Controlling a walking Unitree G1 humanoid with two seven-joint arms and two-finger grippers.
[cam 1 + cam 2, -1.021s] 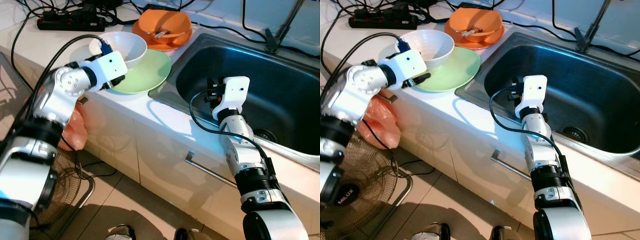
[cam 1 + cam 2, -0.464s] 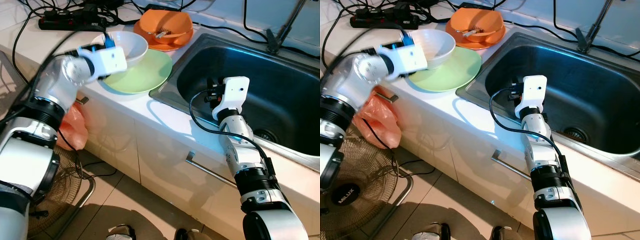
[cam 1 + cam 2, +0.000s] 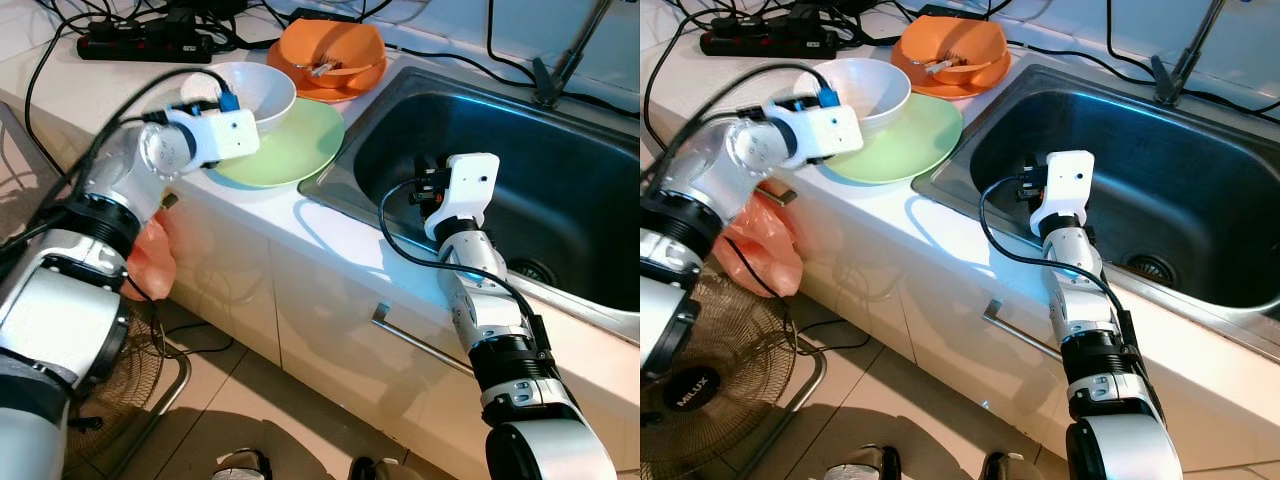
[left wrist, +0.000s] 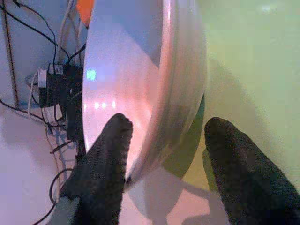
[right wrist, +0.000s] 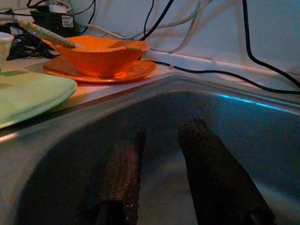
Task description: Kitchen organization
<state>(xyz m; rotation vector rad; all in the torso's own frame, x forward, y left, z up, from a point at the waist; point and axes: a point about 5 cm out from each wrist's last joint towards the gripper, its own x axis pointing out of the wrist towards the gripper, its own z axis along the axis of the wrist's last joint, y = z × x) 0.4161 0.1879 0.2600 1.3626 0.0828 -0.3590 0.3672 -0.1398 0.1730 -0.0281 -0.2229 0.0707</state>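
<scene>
Your left gripper (image 4: 164, 154) is wide open around the rim of the white bowl (image 3: 250, 92), which sits on the green plate (image 3: 290, 150) on the desk (image 3: 60, 90). The bowl looks hard, smooth, slippery and breakable, so pinch its rim gently.

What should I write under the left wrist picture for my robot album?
Open left claw straddles the white bowl's rim above the green plate.

I see left gripper (image 4: 164, 154) spread wide astride white bowl (image 4: 140, 89) rim; one finger inside, other outside over green plate (image 4: 243, 70). Power strip (image 4: 63, 91), cables beyond.
</scene>
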